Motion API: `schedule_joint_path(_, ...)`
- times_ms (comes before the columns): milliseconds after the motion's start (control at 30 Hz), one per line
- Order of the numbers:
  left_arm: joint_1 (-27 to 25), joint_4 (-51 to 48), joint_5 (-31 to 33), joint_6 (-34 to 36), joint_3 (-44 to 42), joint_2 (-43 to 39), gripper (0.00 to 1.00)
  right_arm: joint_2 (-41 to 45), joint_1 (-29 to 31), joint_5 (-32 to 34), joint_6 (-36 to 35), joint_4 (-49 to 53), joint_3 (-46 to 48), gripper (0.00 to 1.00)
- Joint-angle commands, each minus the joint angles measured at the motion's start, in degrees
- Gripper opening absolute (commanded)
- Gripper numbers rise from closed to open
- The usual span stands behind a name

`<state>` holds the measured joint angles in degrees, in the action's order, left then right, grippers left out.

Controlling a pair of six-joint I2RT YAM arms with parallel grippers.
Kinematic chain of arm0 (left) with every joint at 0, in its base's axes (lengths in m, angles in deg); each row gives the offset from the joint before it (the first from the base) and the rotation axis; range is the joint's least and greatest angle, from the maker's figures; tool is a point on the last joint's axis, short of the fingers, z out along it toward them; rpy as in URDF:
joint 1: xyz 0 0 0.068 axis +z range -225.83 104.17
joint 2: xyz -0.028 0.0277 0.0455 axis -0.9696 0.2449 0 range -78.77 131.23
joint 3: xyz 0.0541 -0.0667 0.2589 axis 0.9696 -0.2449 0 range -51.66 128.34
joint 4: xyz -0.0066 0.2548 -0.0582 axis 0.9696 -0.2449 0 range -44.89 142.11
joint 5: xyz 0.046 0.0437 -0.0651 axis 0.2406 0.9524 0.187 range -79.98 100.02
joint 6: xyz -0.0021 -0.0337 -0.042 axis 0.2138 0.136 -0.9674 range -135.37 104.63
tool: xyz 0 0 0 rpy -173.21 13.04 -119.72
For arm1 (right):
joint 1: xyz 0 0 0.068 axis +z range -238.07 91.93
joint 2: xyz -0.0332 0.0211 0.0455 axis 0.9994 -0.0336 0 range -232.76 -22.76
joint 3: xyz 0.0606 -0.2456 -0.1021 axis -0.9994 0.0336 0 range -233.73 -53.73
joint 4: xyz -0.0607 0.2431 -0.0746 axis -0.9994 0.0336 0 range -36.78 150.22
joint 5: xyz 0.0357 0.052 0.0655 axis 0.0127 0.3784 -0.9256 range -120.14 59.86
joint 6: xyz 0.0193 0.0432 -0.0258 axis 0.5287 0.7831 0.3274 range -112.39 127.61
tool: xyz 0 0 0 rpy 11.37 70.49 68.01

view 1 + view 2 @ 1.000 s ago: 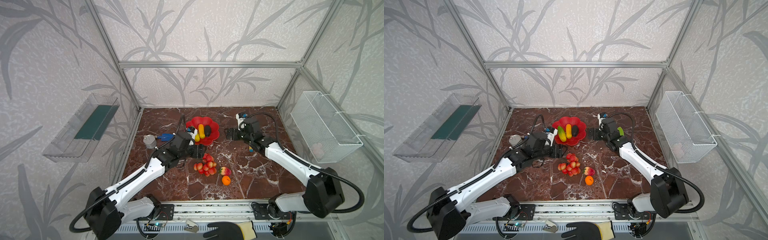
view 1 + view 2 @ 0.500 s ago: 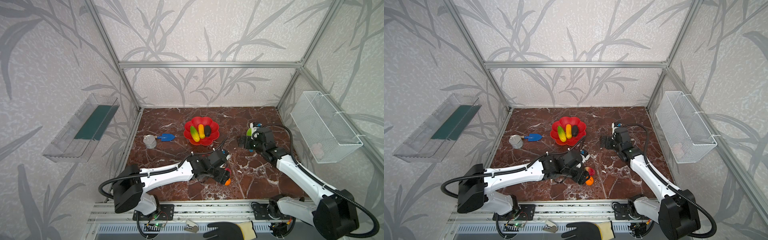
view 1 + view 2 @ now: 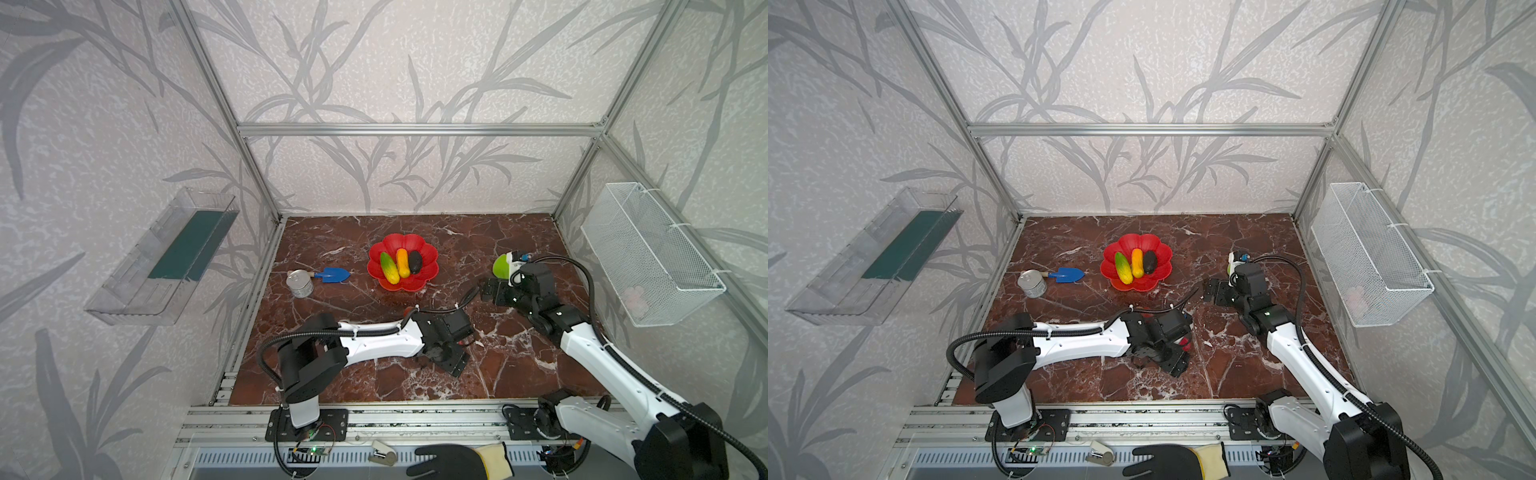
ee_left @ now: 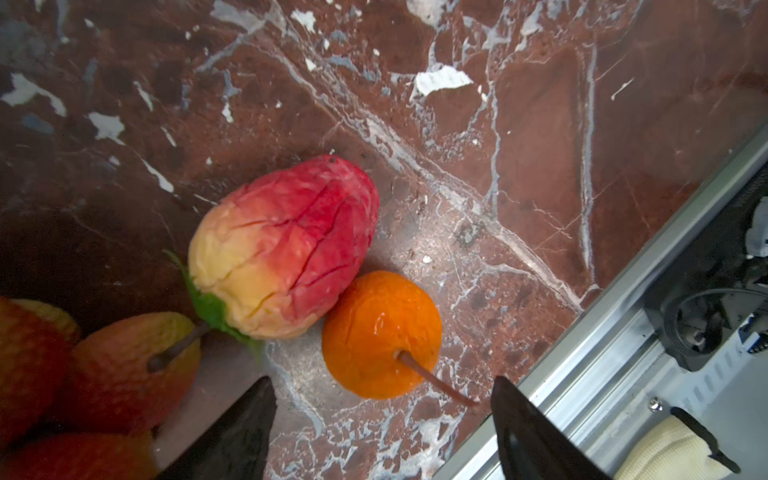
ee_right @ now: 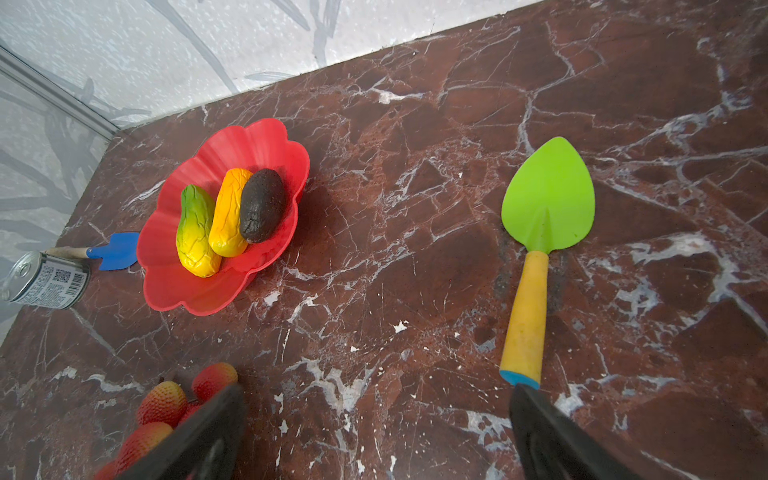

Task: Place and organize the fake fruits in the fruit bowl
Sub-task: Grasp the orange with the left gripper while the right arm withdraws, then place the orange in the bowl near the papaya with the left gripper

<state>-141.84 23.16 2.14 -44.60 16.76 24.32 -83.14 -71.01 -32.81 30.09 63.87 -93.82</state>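
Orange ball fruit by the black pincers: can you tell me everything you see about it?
The small orange ball is round and looks like glossy plastic, with crinkly skin and a thin brown stem sticking out sideways. It lies on the brown marble table, pressed against the red-yellow peach. The open left gripper straddles it, without touching it as far as shows.

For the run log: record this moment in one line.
fruit bowl: three fruits inside | left tool: open by orange ball | right tool: open, empty

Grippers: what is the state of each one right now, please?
Left gripper: open, holding nothing; the small orange ball lies just before it.
Right gripper: open, holding nothing.
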Motion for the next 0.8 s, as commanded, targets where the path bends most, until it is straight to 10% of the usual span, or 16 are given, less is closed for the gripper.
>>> schedule_joint_path(0, -0.25, -1.96, 0.60, -1.24, 1.66, 1.40, 0.82, 0.74, -0.58, -0.70, 0.28, 0.25, 0.68, 0.99)
schedule_joint_path(467, 1.76, 0.33, -0.86, -2.72, 3.32, 4.91, 0.46, 0.44, -1.33, -1.28, 0.24, -0.66, 0.68, 0.99)
schedule_joint_path(767, 6.15, 1.07, -0.70, -2.07, 3.19, -8.68, 0.35, -0.82, -1.50, -1.99, 0.55, -1.84, -0.12, 0.99)
